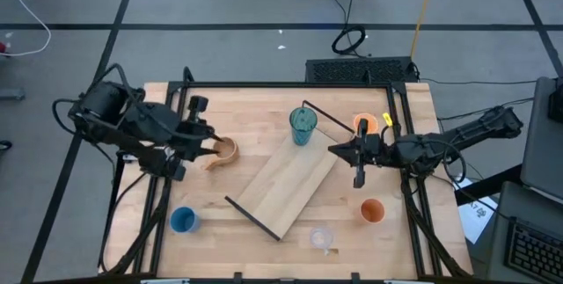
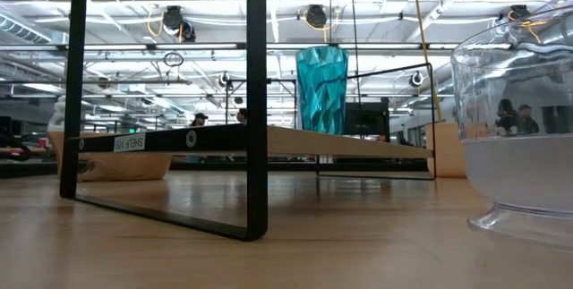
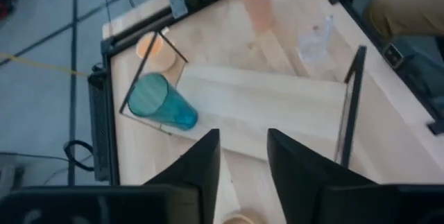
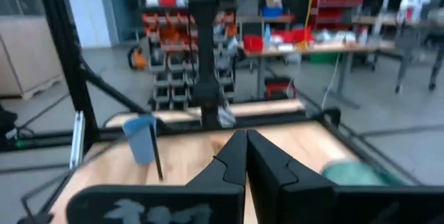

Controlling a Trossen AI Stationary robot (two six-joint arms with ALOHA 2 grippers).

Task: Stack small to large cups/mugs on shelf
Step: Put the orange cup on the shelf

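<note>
Shelf [image 1: 290, 183] is the landmark here: a long board that lies diagonally in the middle of the table, with a black rail at each short end. Far left of it, near the front edge, stands the blue cup [image 1: 183, 220], well apart from everything. The left gripper [image 1: 204, 148] hangs left of the shelf's far half, directly over the tan mug [image 1: 225, 150]; its fingers [image 3: 201, 165] are parted, and they do not touch the mug. This arm is clearly the nearer one, and the mug sits well below the fingers. The teal tumbler [image 1: 303, 126] stands upright on the shelf's far end. The clear cup [image 1: 322, 236] is just right of the near rail. Right of the shelf are one orange cup [image 1: 364, 126] behind and another orange cup [image 1: 373, 210] in front, and between them the right gripper [image 1: 360, 156] waits, clenched and empty. Most of the board is free.
</note>
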